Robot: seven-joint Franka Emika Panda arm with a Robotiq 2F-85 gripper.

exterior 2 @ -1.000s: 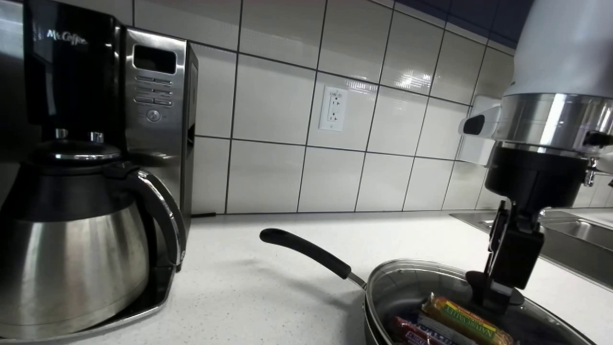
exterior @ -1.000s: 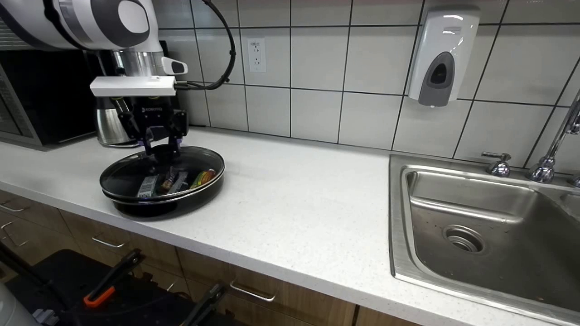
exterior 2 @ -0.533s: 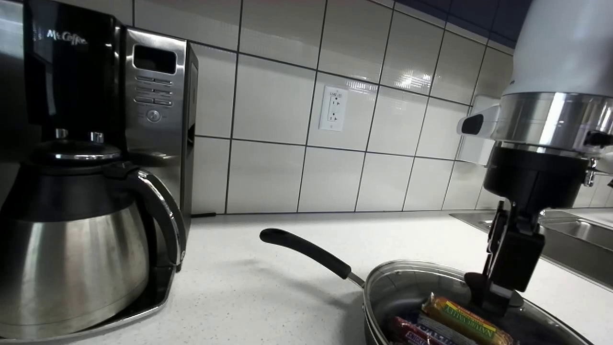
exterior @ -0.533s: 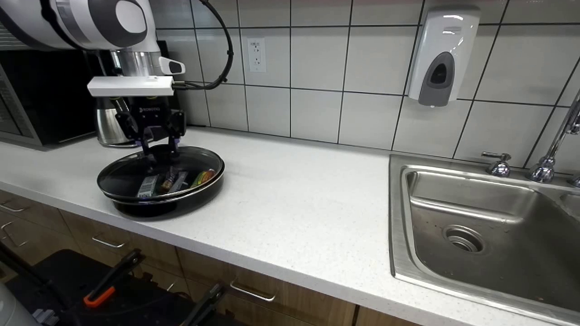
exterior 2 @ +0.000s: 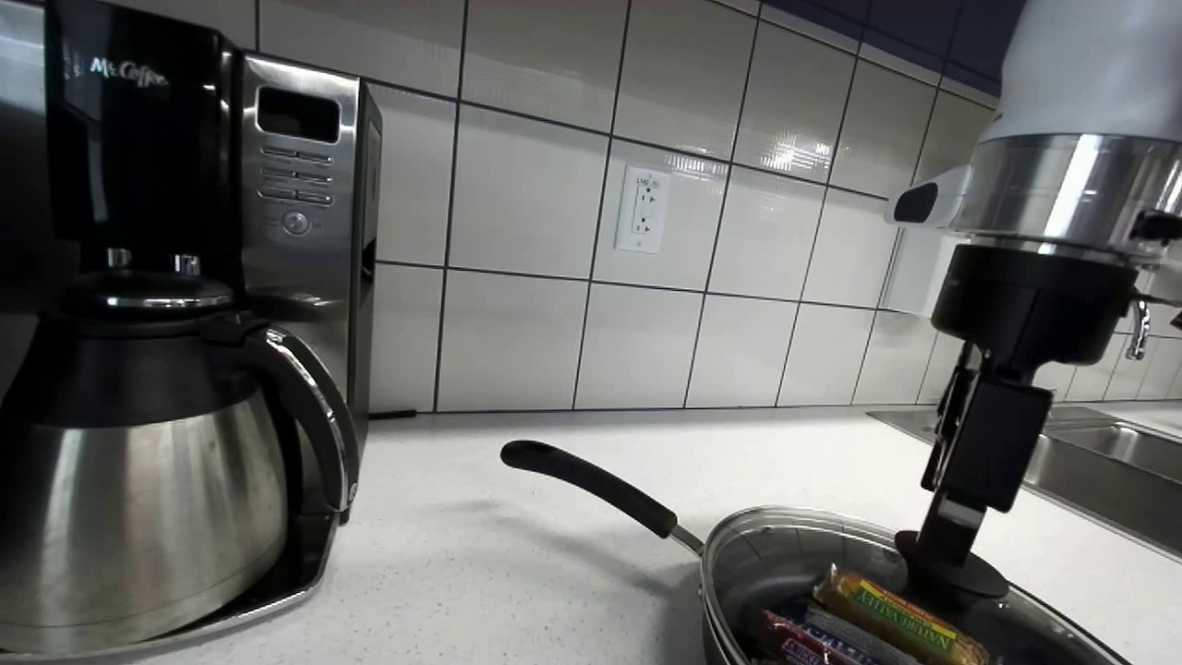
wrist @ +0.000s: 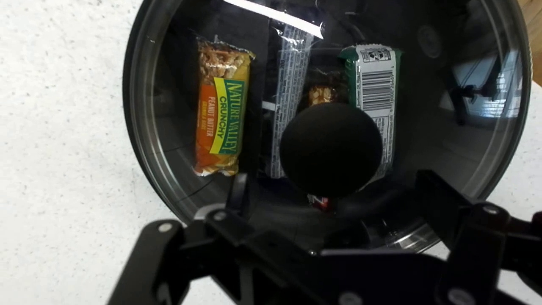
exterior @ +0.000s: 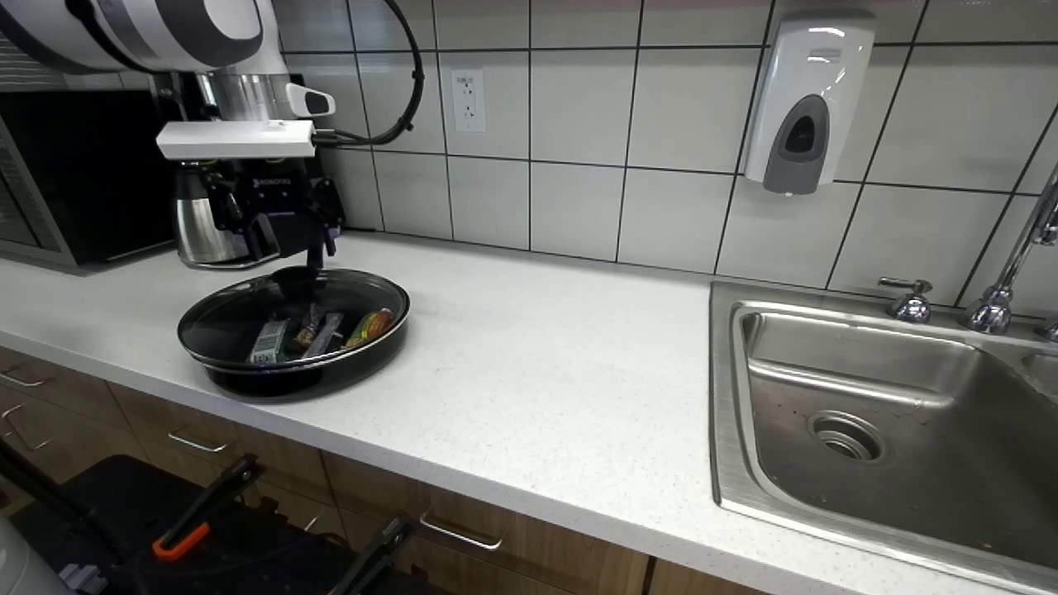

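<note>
One round glass lid [exterior: 291, 316] is resting on a black pan [exterior: 310, 382], its knob [wrist: 331, 150] pointing upward. We are seeing the gripper [exterior: 292, 254] standing just by the knob, its fingers [wrist: 440, 199] spread apart. Beneath the glass, wrapped bars [wrist: 222, 114] are lying; in an exterior view, the pan's long handle [exterior 2: 591, 480] is slanting back toward the tiled wall [exterior 2: 517, 342].

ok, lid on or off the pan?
On. The glass lid covers the pan in both exterior views; wrapped bars show through it in the wrist view.

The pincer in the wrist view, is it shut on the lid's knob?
No, the pincer has its fingers wide apart, with the knob in full view on the lid.
</note>
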